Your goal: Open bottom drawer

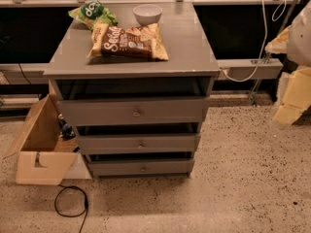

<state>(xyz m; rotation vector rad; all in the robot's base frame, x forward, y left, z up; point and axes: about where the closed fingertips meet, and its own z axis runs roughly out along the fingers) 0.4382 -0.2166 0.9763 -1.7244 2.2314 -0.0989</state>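
The grey cabinet (131, 67) has three drawers, each with a small round knob. The bottom drawer (141, 167) is the slimmest front, just above the floor, with its knob (143, 168) at centre. A dark gap shows above its front. The middle drawer (140, 143) and the top drawer (133, 110) also have dark gaps above them. My gripper (291, 101) shows as a blurred pale yellow and white shape at the right edge, well right of the cabinet and away from the bottom drawer.
On the cabinet top lie a brown chip bag (129, 41), a green bag (92, 12) and a white bowl (147, 13). An open cardboard box (41, 149) stands at the cabinet's left. A black cable (70, 203) loops on the speckled floor.
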